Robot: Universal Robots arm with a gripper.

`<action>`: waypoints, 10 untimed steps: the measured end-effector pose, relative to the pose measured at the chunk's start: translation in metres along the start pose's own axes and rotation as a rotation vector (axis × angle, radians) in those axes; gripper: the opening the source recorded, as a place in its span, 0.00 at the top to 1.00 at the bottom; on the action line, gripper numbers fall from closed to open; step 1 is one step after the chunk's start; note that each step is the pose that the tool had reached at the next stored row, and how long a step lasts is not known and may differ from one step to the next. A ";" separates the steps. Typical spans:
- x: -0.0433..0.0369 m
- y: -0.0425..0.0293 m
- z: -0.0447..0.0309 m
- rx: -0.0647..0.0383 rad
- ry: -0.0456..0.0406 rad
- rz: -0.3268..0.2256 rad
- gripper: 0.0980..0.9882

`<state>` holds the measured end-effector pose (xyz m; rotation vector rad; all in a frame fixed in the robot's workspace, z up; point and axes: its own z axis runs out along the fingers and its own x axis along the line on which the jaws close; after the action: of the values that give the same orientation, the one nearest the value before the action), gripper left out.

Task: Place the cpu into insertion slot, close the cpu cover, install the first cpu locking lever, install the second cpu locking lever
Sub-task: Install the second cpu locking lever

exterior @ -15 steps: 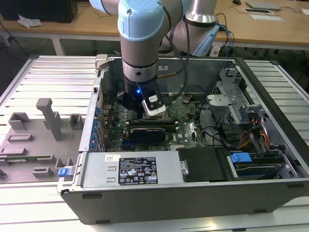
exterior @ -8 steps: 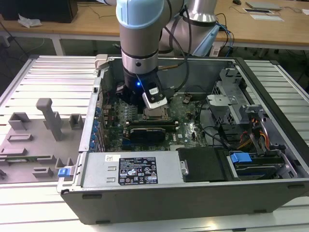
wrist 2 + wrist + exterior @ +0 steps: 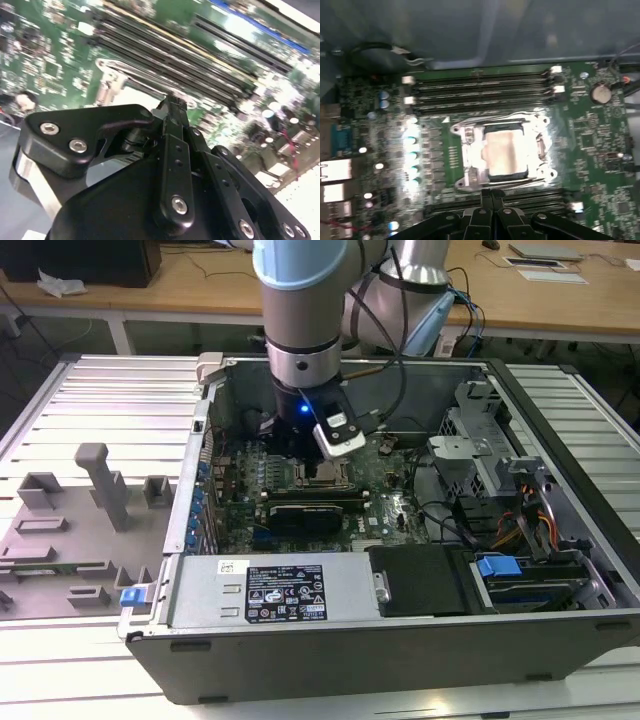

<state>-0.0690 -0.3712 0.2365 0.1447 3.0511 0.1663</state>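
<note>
Hovering with fingers pressed together and empty, our gripper (image 3: 492, 196) sits just beside the cpu cover's (image 3: 470, 150) edge; the cpu (image 3: 504, 152) lies seated in the insertion slot (image 3: 535, 172), memory slots (image 3: 485, 85) close beyond.

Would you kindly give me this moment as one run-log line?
gripper: shut, empty, beside socket | cpu: seated in insertion slot | cpu cover: down over the cpu | motherboard: inside open case

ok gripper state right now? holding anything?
Gripper: shut, fingertips pressed together, holding nothing visible. It sits just beside the insertion slot, where the cpu already lies under the cpu cover.
</note>
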 end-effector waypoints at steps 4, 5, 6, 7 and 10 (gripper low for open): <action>-0.0087 0.0135 0.0022 0.004 0.0002 0.000 0.99; -0.0085 0.0172 0.0026 0.007 -0.0002 -0.001 0.99; -0.0084 0.0209 0.0031 0.013 -0.0007 -0.001 0.99; -0.0090 0.0265 0.0037 0.034 -0.0010 -0.003 0.99; -0.0107 0.0290 0.0042 0.047 -0.0005 -0.004 0.99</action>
<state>-0.0554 -0.3432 0.2365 0.1419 3.0558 0.0948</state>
